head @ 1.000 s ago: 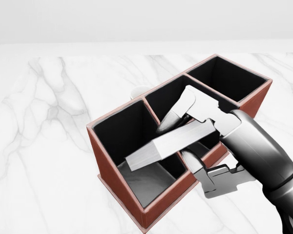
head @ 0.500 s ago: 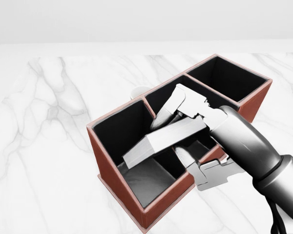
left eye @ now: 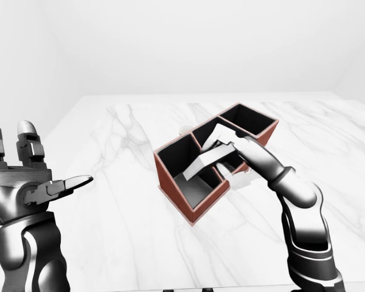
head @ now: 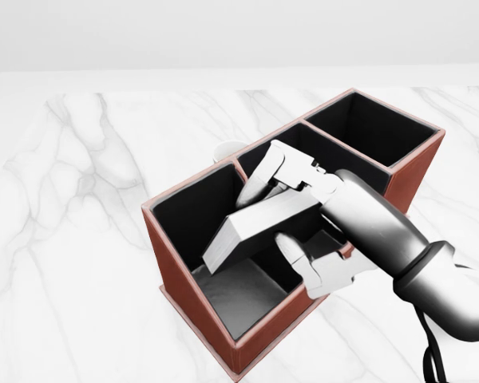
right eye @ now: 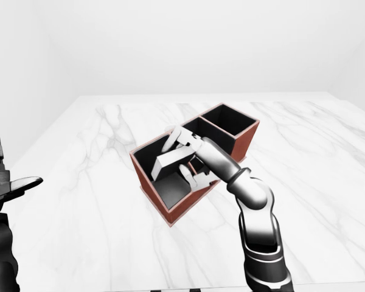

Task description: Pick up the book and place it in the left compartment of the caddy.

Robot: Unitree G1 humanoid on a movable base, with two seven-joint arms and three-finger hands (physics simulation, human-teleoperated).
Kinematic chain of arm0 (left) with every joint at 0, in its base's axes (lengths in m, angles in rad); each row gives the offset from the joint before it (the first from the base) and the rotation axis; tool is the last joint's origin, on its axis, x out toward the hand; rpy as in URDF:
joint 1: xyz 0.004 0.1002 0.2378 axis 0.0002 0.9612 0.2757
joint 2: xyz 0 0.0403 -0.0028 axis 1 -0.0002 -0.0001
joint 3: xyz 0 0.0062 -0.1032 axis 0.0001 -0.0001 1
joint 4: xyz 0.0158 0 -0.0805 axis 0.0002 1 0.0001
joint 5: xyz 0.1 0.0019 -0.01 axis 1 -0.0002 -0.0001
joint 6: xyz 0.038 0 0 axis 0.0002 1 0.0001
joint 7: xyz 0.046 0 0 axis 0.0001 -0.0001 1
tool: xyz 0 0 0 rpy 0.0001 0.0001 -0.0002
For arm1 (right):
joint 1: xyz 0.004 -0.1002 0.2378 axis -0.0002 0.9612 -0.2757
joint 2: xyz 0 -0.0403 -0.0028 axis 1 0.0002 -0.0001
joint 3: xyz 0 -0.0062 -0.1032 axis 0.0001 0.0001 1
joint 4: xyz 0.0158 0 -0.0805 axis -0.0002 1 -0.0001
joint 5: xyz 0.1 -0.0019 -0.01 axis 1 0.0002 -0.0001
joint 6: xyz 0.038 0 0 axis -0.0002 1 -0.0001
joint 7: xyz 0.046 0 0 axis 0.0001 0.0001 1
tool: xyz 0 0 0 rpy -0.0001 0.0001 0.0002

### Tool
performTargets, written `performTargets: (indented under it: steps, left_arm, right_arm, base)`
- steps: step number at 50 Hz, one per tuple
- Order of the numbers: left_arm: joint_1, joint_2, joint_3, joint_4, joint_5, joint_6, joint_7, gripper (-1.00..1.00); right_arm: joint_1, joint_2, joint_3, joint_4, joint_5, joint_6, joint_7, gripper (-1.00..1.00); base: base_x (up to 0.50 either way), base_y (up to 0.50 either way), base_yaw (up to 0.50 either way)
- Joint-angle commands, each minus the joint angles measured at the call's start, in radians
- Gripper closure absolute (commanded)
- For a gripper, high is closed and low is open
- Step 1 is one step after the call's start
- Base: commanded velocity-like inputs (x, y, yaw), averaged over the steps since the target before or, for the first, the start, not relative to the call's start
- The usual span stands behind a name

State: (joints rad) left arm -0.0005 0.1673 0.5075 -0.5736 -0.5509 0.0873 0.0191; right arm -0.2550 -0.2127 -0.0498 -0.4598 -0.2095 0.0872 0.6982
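1. The right arm enters the head view from the lower right and reaches up and left, its forearm sloping up toward the wrist.
2. The right hand (head: 283, 219) has its fingers closed round a grey slab, with two fingers (head: 259, 182) over the upper side and the thumb (head: 291, 255) beneath it.
3. The left hand (left eye: 33, 179) is raised at the left edge of the left-eye view, fingers spread and upright, thumb pointing right, holding nothing.

The caddy (head: 193, 309) sits on the worktop (head: 72, 239), its three compartments running from the head view's lower left to upper right. The book (head: 259, 226) tilts over the left compartment, held in the right hand (head: 297, 214). Something small, hard to identify, sits just beyond the caddy.
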Motion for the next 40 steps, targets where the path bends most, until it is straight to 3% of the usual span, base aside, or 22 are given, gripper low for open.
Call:
performTargets:
  steps: [1, 40]
  left_arm:
    - [0.000, 0.001, 0.002, -0.002, -0.002, 0.000, 0.000, -1.00]
    - [0.000, 0.002, 0.005, -0.005, -0.010, 0.000, 0.001, -1.00]
  right_arm:
    - [-0.012, 0.006, 0.009, 0.038, 0.017, 0.000, -0.024, 1.00]
    - [-0.022, 0.048, 0.031, 0.248, -0.048, 0.000, -0.005, 1.00]
  base:
    - [0.00, 0.00, 0.00]
    - [0.00, 0.00, 0.00]
